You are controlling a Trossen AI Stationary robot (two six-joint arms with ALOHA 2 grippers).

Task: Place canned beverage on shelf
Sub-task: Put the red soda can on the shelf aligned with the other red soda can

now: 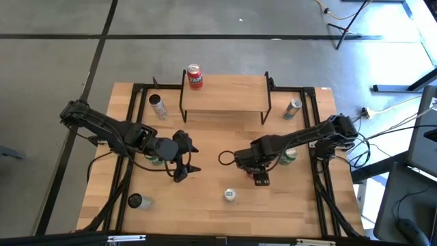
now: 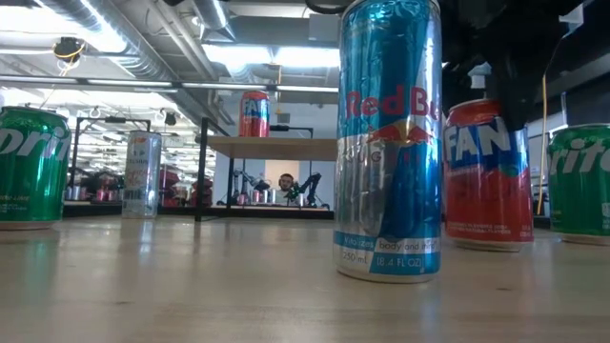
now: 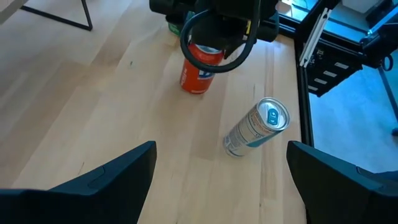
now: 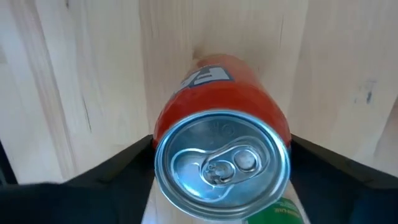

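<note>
The shelf (image 1: 225, 92) stands at the table's far middle, with a red can (image 1: 195, 76) upright on the left end of its wooden top. My right gripper (image 1: 256, 164) is over an orange Fanta can (image 4: 221, 146), its fingers on either side of it. The can stands on the table in the low view (image 2: 488, 176) and shows in the left wrist view (image 3: 200, 68). My left gripper (image 1: 183, 156) is open and empty above the table, left of centre; it faces the right gripper. My right gripper comes at the orange can from above, fingers pointing down. One finger (image 4: 124, 165) lies at each side of the can's wall just below the top rim (image 4: 158, 149); the rim hides the touching places. The can is upright, its base on the table (image 2: 488, 243).
A blue Red Bull can (image 1: 230, 195) stands near the front middle. Green cans stand by each arm (image 1: 156, 160) (image 1: 288, 156). A silver can (image 1: 158, 106) is left of the shelf, another can (image 1: 292, 108) right of it, and a dark can (image 1: 135, 201) is at the front left.
</note>
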